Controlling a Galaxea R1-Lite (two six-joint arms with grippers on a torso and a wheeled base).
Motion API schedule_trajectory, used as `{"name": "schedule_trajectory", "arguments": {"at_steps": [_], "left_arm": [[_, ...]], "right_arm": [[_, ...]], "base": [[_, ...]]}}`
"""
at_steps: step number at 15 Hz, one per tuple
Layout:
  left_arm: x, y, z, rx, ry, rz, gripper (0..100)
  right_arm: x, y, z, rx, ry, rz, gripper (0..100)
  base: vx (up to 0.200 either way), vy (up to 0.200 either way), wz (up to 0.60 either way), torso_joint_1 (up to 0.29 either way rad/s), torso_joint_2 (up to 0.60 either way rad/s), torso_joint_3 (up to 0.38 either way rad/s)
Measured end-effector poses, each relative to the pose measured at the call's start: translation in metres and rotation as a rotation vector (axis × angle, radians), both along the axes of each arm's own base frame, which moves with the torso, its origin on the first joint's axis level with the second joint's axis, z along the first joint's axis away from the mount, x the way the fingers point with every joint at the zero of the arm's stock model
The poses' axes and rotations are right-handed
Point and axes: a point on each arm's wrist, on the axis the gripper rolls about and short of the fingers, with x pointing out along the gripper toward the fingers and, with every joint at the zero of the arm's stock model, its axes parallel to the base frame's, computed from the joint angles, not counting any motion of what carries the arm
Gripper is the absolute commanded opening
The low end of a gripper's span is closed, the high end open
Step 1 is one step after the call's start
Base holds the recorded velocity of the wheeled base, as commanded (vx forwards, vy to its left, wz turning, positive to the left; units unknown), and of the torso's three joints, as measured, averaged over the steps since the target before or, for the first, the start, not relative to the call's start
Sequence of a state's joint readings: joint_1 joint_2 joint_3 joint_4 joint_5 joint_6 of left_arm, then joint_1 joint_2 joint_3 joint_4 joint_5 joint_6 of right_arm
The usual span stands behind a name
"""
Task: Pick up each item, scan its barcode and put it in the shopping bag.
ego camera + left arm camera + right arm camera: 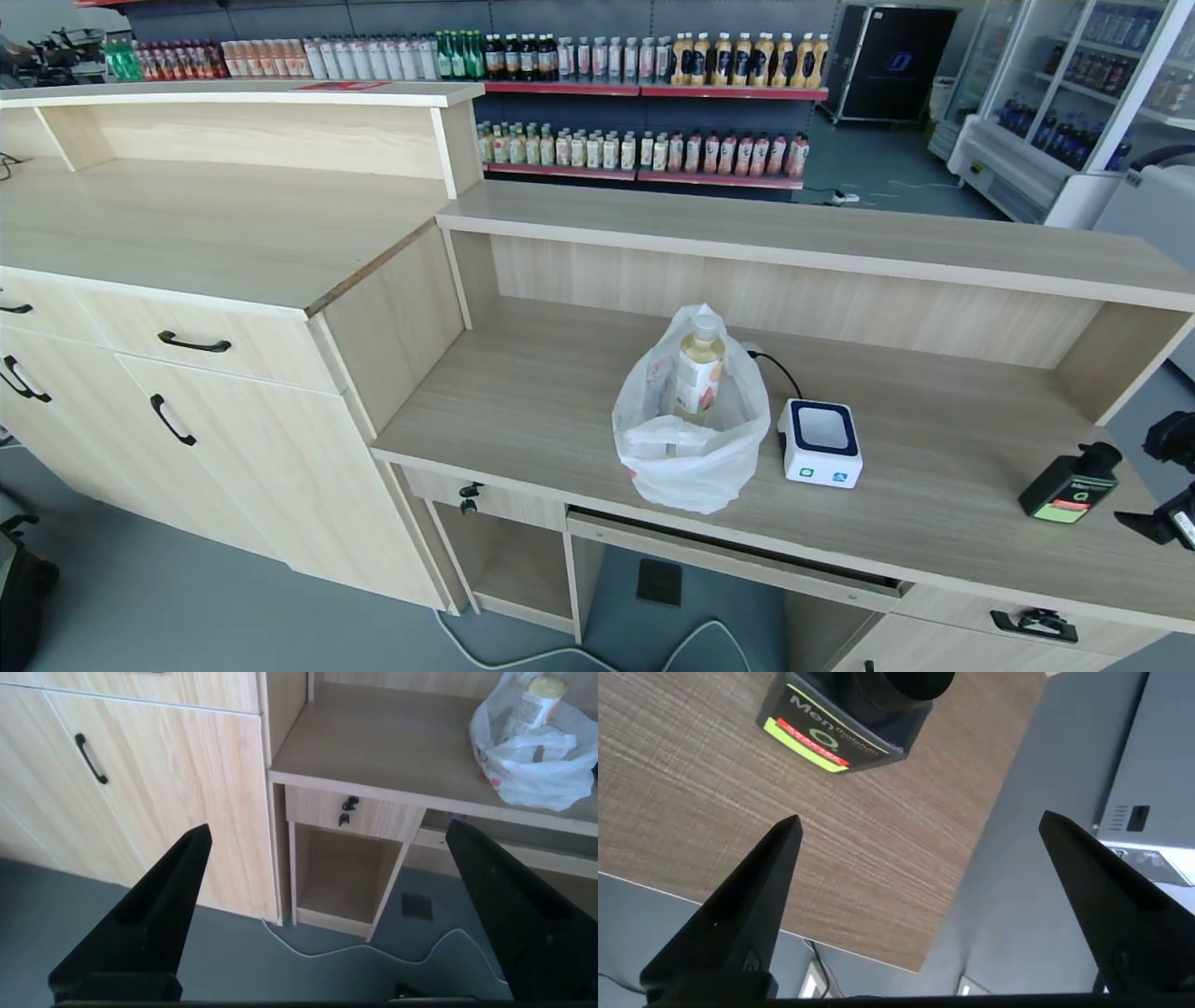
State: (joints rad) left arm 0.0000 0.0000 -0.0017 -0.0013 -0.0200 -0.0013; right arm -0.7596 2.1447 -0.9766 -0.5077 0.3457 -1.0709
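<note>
At the right end of the counter point(560, 392), the dark pump bottle point(845, 719) stands upright just ahead of the right gripper point(920, 826), cap up; its jaws are released. The left gripper point(329, 829), also released, hangs well apart.

Bottle point(700, 370) in shopping bag point(693, 478) (beside scanner point(820, 442))

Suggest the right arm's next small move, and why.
Probably lower the right gripper onto the dark bottle and grasp it: it sits unbagged on the counter, the jaws stand open near it, and a drink bottle already stands in the shopping bag.
</note>
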Motion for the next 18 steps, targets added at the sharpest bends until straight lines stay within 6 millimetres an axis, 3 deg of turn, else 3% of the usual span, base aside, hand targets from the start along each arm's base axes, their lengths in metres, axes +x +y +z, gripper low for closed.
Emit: {"name": "schedule_trajectory", "arguments": {"at_steps": [18], "left_arm": [[0.0,0.0,0.0,0.0,0.0,0.0,100]], "right_arm": [[0.051,-0.003,-0.041,0.104,-0.057,0.21,100]], "base": [[0.0,0.0,0.0,0.0,0.0,0.0]]}}
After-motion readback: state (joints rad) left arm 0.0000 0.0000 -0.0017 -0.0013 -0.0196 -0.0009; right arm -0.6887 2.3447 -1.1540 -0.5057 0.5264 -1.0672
